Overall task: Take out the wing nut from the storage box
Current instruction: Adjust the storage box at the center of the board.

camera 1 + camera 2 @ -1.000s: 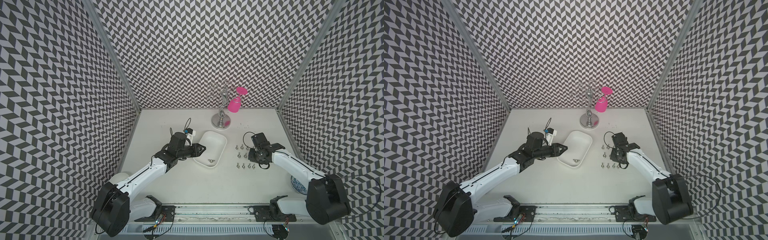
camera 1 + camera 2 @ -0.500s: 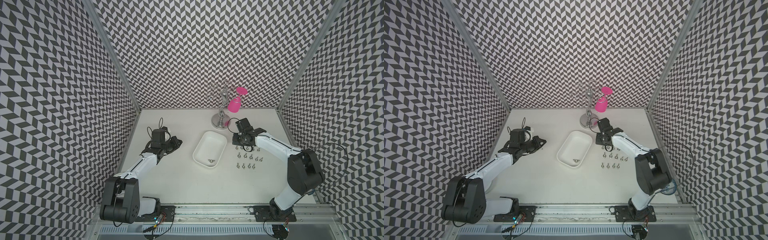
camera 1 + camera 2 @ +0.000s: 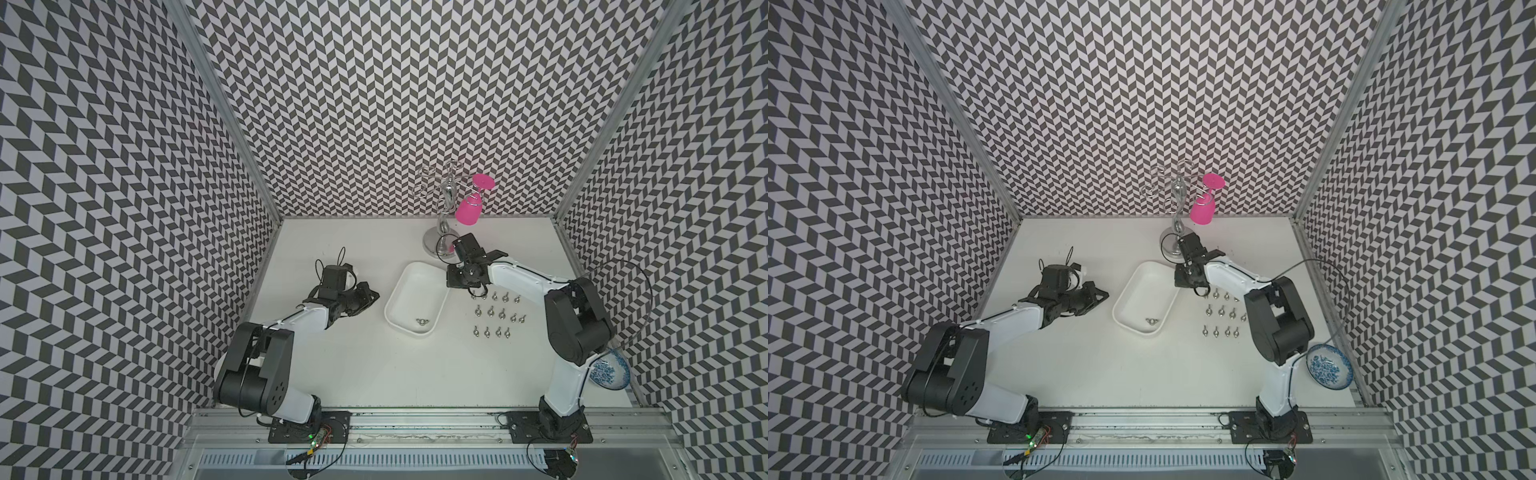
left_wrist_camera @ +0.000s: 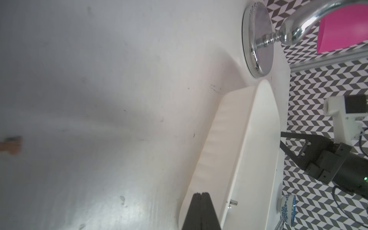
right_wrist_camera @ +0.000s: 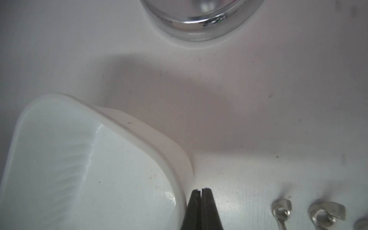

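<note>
Plainly, the wing nut (image 3: 422, 321) lies alone on the floor of the white box (image 3: 415, 286), near the end closest to the arm bases. The box sits slantwise in the middle of the bench (image 3: 374, 374).

The left end effector (image 3: 372, 296) is off to the box's left with bare bench between them, its tips aimed toward the box. The left wrist view shows its two fingers (image 4: 196, 209) pressed flat together with nothing between them. The right end effector (image 5: 201, 191) is likewise closed on nothing. Its tips meet just beside the outer rim at the box's far right corner, and whether they touch the rim I cannot tell.

To the right of the box, loose wing nuts (image 3: 502, 314) lie on the bench in three rough rows, the farthest row close to the right end effector. A chrome stand (image 3: 438, 247) rises at the back of the bench, with a pink glass (image 3: 468, 210) hanging upside down from one arm. A blue-patterned bowl (image 3: 1329, 367) sits at the bench's right edge.
</note>
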Controlling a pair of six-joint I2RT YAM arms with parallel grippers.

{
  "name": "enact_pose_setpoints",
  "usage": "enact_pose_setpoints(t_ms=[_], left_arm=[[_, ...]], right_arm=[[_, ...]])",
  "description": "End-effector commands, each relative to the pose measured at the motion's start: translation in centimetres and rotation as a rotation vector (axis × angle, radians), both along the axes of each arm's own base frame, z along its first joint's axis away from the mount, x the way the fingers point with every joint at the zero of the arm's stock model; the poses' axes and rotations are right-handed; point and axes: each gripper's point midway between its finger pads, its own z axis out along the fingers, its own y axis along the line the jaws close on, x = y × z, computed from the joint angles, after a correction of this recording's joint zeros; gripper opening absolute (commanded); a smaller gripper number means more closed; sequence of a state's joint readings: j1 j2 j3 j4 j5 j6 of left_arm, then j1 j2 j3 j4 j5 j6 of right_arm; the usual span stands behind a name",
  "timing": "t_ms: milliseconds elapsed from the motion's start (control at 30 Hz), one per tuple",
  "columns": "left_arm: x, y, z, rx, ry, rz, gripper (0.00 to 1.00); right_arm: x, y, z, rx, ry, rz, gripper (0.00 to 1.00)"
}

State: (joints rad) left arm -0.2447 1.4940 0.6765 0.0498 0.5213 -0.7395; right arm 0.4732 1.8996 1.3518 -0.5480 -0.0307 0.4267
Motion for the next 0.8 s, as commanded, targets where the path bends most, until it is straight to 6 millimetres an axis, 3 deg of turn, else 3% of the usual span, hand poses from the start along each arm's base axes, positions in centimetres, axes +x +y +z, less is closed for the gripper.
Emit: enact_pose_setpoints(t_ms=[0,67,233,400,600,767], left_arm=[[-0.9,-0.9,0.1,-0.018,-0.023,-0.01,0.02],[-1.8,-0.8,-0.5,-0.016,-0.012,-0.002,0.02],[-4.8,-1.3,-2.0,-0.03,0.031,-0.008,0.02],[-7.4,-3.8,-2.7,-0.041,0.054,-0.07,0.02],[-10.0,-4.9,-3.9,-0.037,0.109,-0.097,0.02],[-12.1,-3.9,-5.4,-0.006,0.16,-0.09,0.03]], right_arm=[[0.3,1.7,-0.2,0.026,0.0,0.044,0.0],[0.5,2.1,-0.5,0.037,0.005,0.055,0.0],[0.7,5.7,-0.4,0.117,0.001,0.158,0.0],[-0.2,9.8,-0.7,0.138,0.015,0.281,0.0],[-1.0,11.8,-1.6,0.155,0.039,0.348,0.0],[-0.6,12.4,-1.4,0.151,0.03,0.359,0.0]])
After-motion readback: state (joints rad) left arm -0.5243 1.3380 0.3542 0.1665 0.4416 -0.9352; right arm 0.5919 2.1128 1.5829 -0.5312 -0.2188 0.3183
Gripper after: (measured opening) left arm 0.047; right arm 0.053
